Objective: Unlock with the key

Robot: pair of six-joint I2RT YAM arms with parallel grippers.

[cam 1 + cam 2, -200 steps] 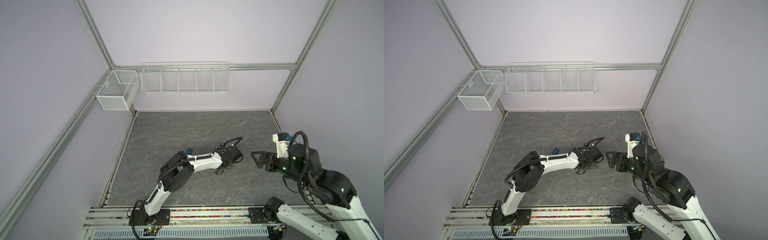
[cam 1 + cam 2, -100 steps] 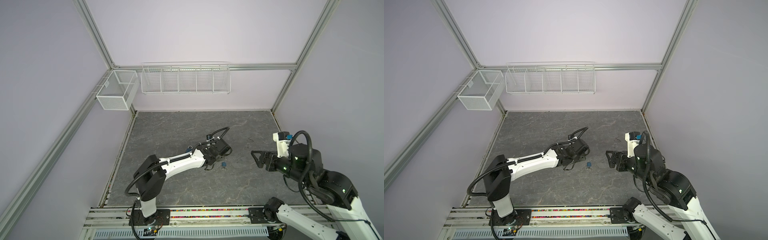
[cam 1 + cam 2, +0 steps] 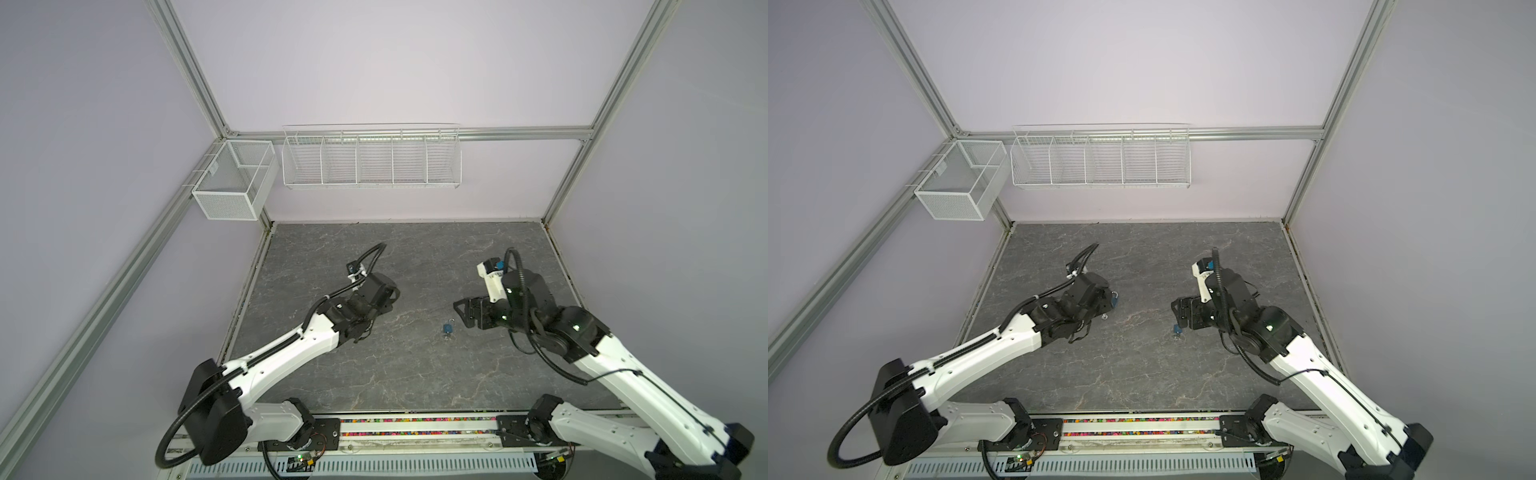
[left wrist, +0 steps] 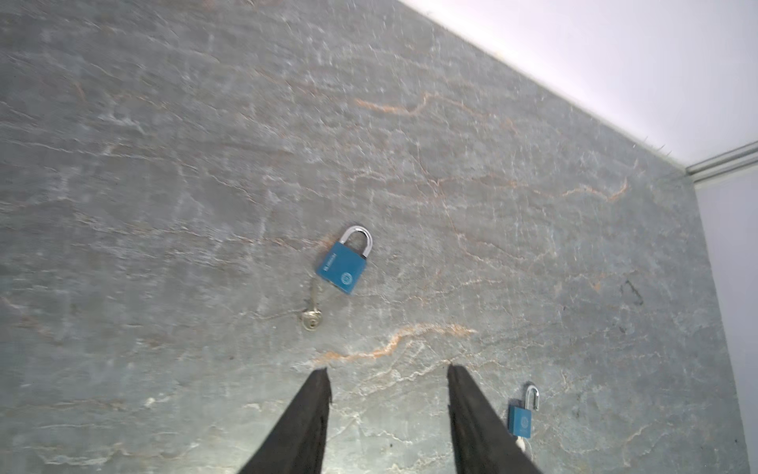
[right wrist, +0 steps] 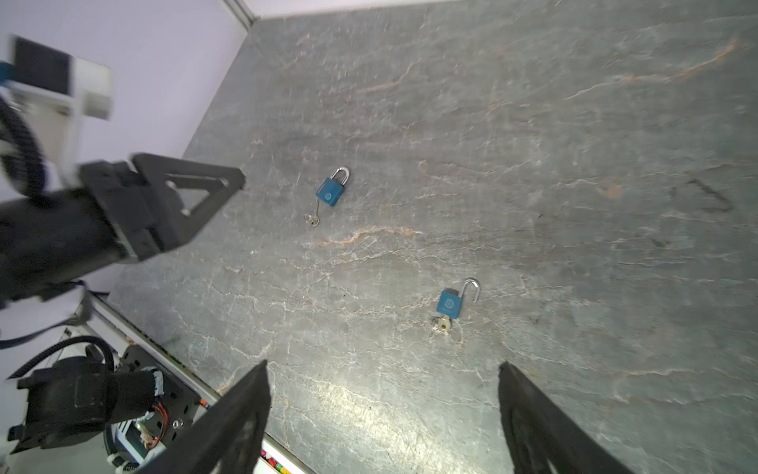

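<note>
Wrist cams carry this one.

Left wrist: closed lock (image 4: 343, 264) lies flat on the table (image 4: 164, 143) with its shackle seated. Closed lock's key (image 4: 311, 319) is at its base, but the shaft is blurred, so I can't tell if it's in the keyway. Left gripper (image 4: 388, 368) hovers short of it, fingers apart, nothing between them. Open lock (image 4: 521, 418) sits just beside one finger, partly cut off by it.

Right wrist shows both locks whole and well apart. The open lock has its shackle swung out, with the open lock's key (image 5: 442, 324) at its base. Right gripper (image 5: 382, 365) is spread wide and empty.

Top views: locks are tiny. Open lock shows in both, just beside the right gripper's tips. Closed lock (image 3: 1114, 296) is only a blue sliver in a top view, mostly hidden by the left wrist.

Both arms reach forward, well above the table, grippers roughly facing each other.
</note>
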